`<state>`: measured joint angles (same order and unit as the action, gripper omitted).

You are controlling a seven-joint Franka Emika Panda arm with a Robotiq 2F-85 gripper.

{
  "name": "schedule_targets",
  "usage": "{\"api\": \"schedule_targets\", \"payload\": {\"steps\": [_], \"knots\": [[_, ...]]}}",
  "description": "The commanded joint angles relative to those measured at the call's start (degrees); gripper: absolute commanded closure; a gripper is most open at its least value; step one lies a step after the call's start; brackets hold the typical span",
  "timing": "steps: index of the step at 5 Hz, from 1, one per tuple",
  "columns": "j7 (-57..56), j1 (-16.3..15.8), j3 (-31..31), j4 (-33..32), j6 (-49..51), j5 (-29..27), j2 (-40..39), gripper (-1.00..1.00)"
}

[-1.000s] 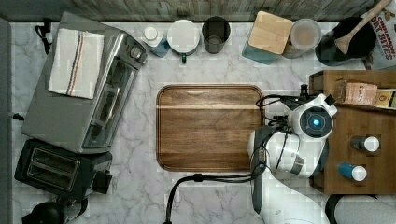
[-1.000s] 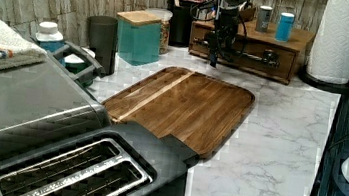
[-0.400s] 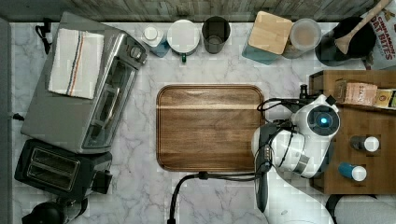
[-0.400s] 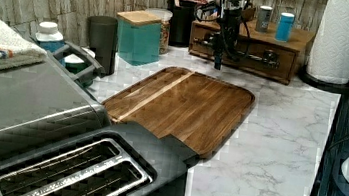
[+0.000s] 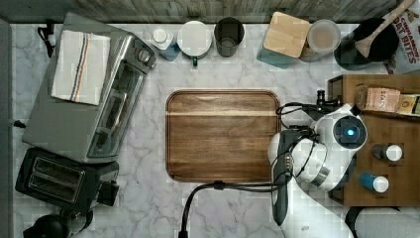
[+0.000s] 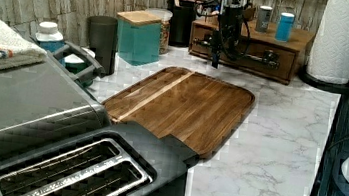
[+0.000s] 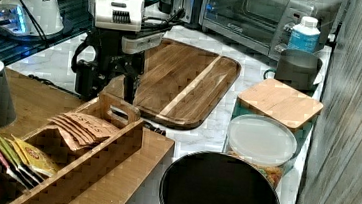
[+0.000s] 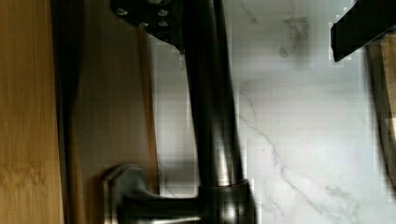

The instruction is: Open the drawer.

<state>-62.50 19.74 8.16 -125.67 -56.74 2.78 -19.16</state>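
The drawer (image 6: 248,55) is the brown front of a wooden box (image 5: 391,124) at the top view's right. A long black bar handle (image 6: 240,55) runs across it, and the front looks flush with the box. My gripper (image 6: 216,59) hangs straight down at the handle's left end in the left view. In the wrist view the handle (image 8: 210,116) runs between the fingers of my open gripper (image 8: 257,23). One finger (image 8: 154,14) sits between bar and drawer front (image 8: 107,93), the other (image 8: 362,25) over the marble.
A dark wooden tray (image 5: 223,136) lies on the counter just beside the arm, with a black cable (image 5: 223,187) along its edge. Cans (image 6: 285,27) and a tea-bag caddy (image 7: 79,142) stand on the box. Canisters (image 5: 286,37), a toaster oven (image 5: 89,94) and a toaster (image 5: 59,181) line the counter.
The arm has shifted toward the top view's right, closer to the wooden box, and the gripper has stayed at the level of the handle.
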Motion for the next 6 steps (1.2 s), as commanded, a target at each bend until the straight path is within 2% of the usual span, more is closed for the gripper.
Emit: {"api": "schedule_targets", "payload": {"steps": [1,2,3,6], "knots": [[14.66,-13.9,-13.08,-11.37,-2.44,-6.61,2.45,-1.0],[20.34,-15.89,-16.12,-10.84,0.7,-6.37,3.99,-1.0],[27.93,-18.62,-16.07,-12.12,0.02,-2.05,6.33,-1.0],[27.83,-19.0,-15.7,-12.12,0.01,-2.2,6.35,-1.0]]}}
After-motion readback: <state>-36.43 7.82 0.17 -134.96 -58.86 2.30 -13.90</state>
